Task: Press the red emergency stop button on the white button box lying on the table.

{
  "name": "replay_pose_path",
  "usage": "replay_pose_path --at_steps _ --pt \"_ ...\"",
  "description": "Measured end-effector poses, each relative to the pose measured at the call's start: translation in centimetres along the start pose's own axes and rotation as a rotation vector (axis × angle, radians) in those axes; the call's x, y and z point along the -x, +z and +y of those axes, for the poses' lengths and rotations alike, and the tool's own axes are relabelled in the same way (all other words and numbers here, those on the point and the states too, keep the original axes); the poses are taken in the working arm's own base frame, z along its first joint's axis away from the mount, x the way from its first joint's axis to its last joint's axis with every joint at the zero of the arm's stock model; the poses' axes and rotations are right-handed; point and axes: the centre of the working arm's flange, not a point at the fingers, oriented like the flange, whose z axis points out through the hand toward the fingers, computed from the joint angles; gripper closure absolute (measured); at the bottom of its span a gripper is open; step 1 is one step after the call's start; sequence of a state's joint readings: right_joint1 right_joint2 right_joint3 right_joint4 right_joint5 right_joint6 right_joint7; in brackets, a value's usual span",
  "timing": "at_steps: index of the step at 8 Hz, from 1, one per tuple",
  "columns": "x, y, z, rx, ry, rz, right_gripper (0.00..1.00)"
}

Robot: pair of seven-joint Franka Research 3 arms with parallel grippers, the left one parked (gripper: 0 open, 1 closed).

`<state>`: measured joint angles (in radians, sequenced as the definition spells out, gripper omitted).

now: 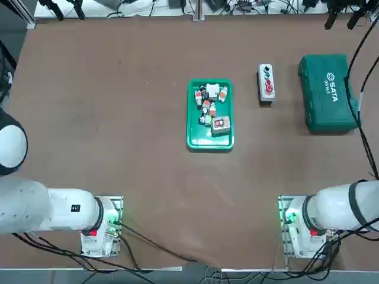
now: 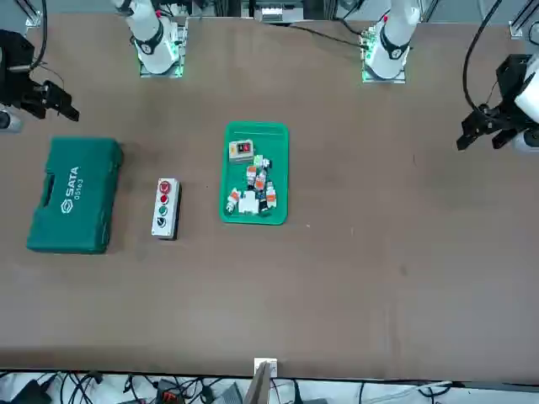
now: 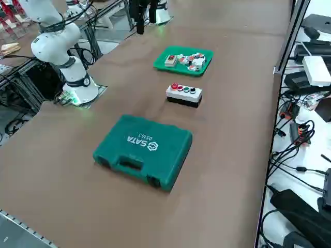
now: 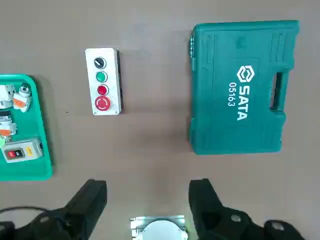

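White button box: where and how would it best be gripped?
The white button box is long and narrow and lies flat, so I'd come from above and pinch its two long sides near mid-length, keeping off the buttons on top. The right gripper hangs open above the table.

A white worktop (image 3: 316,150) strewn with black cables (image 3: 289,155) stands beyond a long metal rail (image 3: 290,41).

One tray (image 1: 199,136), one box (image 1: 266,83), one case (image 1: 325,109).
Overhead, from the tray: box, four controls (image 4: 102,103), two o'clock; case, three o'clock.
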<state>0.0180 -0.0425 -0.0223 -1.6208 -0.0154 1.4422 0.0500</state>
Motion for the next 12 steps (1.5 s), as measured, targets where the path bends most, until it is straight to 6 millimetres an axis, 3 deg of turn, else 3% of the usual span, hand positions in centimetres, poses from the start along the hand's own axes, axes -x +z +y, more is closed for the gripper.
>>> replay_pose_path --at_steps 6,12 --pt "0.0 0.0 0.0 -0.001 0.000 -0.001 0.00" --pt "-1.6 -0.5 -0.1 -0.002 0.001 0.018 0.00"
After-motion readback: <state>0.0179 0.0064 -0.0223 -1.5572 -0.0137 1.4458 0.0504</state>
